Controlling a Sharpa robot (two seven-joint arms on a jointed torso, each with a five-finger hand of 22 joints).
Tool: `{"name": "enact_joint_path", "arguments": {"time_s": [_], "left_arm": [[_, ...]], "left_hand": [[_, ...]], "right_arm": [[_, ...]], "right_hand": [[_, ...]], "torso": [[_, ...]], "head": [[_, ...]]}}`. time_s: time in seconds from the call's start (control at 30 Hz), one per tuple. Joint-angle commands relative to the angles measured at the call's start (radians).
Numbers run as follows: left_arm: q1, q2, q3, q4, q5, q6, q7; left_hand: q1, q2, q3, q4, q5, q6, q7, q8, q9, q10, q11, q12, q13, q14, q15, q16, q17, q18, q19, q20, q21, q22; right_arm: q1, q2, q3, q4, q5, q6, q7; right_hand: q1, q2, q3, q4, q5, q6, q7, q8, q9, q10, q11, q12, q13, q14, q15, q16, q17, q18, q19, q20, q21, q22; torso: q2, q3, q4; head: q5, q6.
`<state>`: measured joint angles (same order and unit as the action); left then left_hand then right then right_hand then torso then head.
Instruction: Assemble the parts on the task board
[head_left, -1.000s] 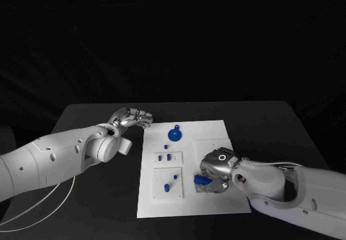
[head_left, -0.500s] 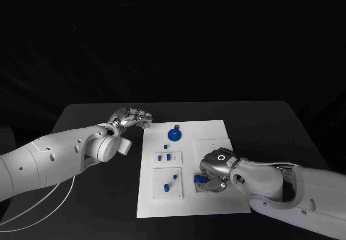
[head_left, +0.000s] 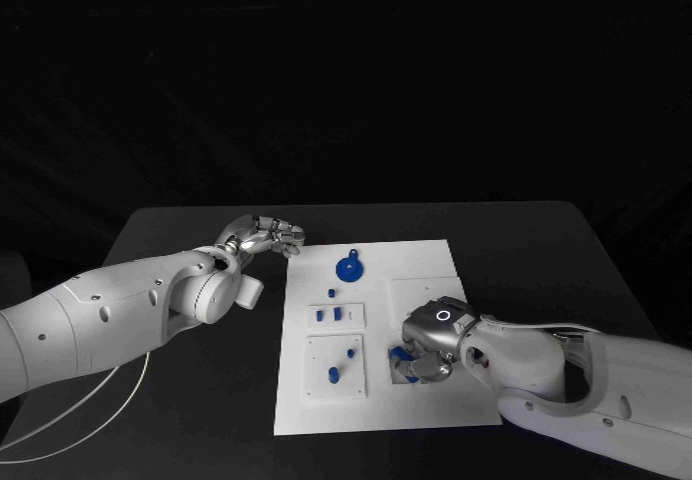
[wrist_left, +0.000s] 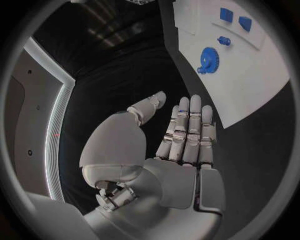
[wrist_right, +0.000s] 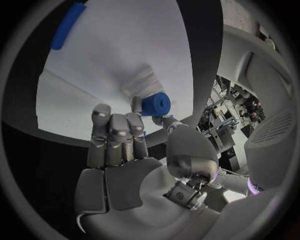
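1 blue cylinder (wrist_right: 155, 104) sits pinched in the right hand (head_left: 428, 352) near the task board's (head_left: 433, 262) right front edge; keep it upright, press straight down. Left hand (wrist_left: 178, 137) hovers, fingers straight, holding nothing.

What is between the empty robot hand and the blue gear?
Nothing: in the head view, bare black table and white task board separate the left hand from the blue gear.

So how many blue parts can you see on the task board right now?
7: a gear, a small piece, two blocks, two pieces lower down, one at the right hand. More may be hidden beneath it.
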<state>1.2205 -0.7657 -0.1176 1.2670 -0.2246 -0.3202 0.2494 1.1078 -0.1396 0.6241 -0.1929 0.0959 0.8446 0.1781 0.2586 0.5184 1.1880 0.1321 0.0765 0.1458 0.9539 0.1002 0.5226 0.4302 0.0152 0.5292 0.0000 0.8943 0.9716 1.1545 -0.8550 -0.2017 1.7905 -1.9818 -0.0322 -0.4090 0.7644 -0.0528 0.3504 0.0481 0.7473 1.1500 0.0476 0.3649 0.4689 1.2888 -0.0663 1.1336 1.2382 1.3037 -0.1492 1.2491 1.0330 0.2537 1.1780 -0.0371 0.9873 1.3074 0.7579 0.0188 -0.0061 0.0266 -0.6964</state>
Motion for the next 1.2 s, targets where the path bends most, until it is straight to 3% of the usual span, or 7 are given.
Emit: {"name": "enact_joint_path", "arguments": {"time_s": [0.03,0.37,0.57,0.73,0.97,1.07,1.2], "left_arm": [[0.001,0.001,0.000,0.002,-0.007,-0.003,0.003],[0.001,0.001,0.000,0.001,-0.009,-0.005,0.002],[0.001,0.001,0.000,0.001,-0.011,-0.006,-0.001],[0.001,0.002,0.000,0.000,-0.011,-0.006,-0.001],[0.001,0.001,0.000,0.001,-0.011,-0.008,-0.003],[0.001,0.001,0.000,0.000,-0.011,-0.008,-0.003],[0.001,0.001,0.000,0.000,-0.012,-0.009,-0.004]], "left_hand": [[-0.007,0.000,0.001,0.007,0.004,-0.006,-0.001,0.006,-0.001,-0.007,-0.003,-0.002,-0.001,0.008,0.002,-0.007,0.001,0.019,-0.004,0.003,-0.007,0.001],[-0.006,0.000,0.001,0.007,0.005,-0.006,-0.001,0.006,-0.001,-0.006,-0.003,-0.002,-0.001,0.008,0.002,-0.008,0.002,0.019,-0.005,0.002,-0.007,0.002],[-0.006,0.000,0.002,0.007,0.005,-0.006,-0.001,0.007,-0.001,-0.006,-0.003,-0.002,-0.001,0.008,0.002,-0.008,0.003,0.019,-0.005,0.002,-0.007,0.002],[-0.006,0.000,0.002,0.008,0.006,-0.006,-0.001,0.007,-0.001,-0.006,-0.003,-0.002,-0.001,0.008,0.002,-0.008,0.003,0.019,-0.005,0.002,-0.007,0.002],[-0.006,0.000,0.002,0.008,0.006,-0.006,-0.001,0.007,-0.001,-0.006,-0.003,-0.002,-0.002,0.008,0.002,-0.009,0.004,0.019,-0.005,0.002,-0.007,0.002],[-0.006,0.000,0.002,0.008,0.006,-0.006,-0.001,0.007,-0.001,-0.006,-0.003,-0.002,-0.002,0.008,0.002,-0.009,0.004,0.019,-0.005,0.002,-0.007,0.002],[-0.006,0.000,0.002,0.008,0.006,-0.006,-0.001,0.007,-0.001,-0.006,-0.003,-0.002,-0.002,0.008,0.002,-0.009,0.005,0.019,-0.005,0.002,-0.007,0.003]], "right_arm": [[-0.002,-0.002,-0.002,-0.003,0.001,0.056,-0.026],[-0.002,0.001,-0.002,0.000,0.028,0.041,-0.054],[-0.002,0.003,-0.002,0.001,0.093,0.020,-0.094],[-0.002,0.004,-0.002,0.001,0.101,0.034,-0.090],[-0.002,0.002,-0.002,0.003,0.123,0.046,-0.090],[-0.002,0.001,-0.002,0.004,0.138,0.048,-0.092],[-0.002,-0.001,-0.002,0.007,0.178,0.050,-0.091]], "right_hand": [[0.010,-0.023,-0.007,-0.010,-0.017,-0.003,-0.003,0.005,-0.003,0.001,0.002,-0.008,-0.002,-0.002,-0.006,0.001,0.000,0.008,-0.009,0.002,0.003,0.018],[0.016,-0.036,-0.010,-0.016,-0.029,-0.005,-0.003,0.006,-0.004,-0.001,0.002,-0.012,-0.002,-0.002,-0.005,0.000,-0.002,0.008,-0.011,0.002,0.001,0.016],[0.001,-0.013,-0.009,0.005,-0.022,0.000,-0.004,0.010,-0.005,0.012,0.001,0.000,0.009,-0.001,-0.006,-0.001,-0.003,0.008,-0.010,0.004,0.000,0.014],[-0.032,0.034,0.004,0.062,0.145,-0.001,-0.005,0.013,-0.007,0.013,0.000,-0.007,0.010,-0.003,-0.007,-0.002,-0.004,0.008,-0.013,0.006,0.004,0.017],[-0.020,-0.014,-0.015,0.064,0.051,-0.003,-0.007,0.020,-0.009,0.018,-0.001,-0.011,0.017,-0.003,-0.009,-0.001,-0.004,0.008,-0.016,0.002,0.007,0.016],[-0.008,-0.055,-0.018,0.083,-0.048,-0.004,-0.009,0.022,-0.012,0.019,-0.002,-0.015,0.020,-0.003,-0.010,-0.002,-0.005,0.008,-0.017,-0.002,0.005,0.013],[0.008,-0.086,-0.019,0.109,-0.106,-0.004,-0.010,0.024,-0.015,0.020,-0.003,-0.019,0.024,-0.004,-0.012,-0.003,-0.006,0.008,-0.016,-0.005,0.003,0.012]], "torso": [[0.000,0.0003,-0.0002],[0.000,0.0004,0.0004],[0.000,0.0006,0.0006],[0.000,0.0002,0.0007],[0.000,0.0000,0.0001],[0.000,0.0002,0.0001],[0.000,0.0007,0.0003]], "head": [[0.000,0.000],[-0.002,0.001],[-0.002,0.001],[-0.002,0.000],[-0.001,-0.001],[0.000,0.000],[0.000,-0.001]]}}
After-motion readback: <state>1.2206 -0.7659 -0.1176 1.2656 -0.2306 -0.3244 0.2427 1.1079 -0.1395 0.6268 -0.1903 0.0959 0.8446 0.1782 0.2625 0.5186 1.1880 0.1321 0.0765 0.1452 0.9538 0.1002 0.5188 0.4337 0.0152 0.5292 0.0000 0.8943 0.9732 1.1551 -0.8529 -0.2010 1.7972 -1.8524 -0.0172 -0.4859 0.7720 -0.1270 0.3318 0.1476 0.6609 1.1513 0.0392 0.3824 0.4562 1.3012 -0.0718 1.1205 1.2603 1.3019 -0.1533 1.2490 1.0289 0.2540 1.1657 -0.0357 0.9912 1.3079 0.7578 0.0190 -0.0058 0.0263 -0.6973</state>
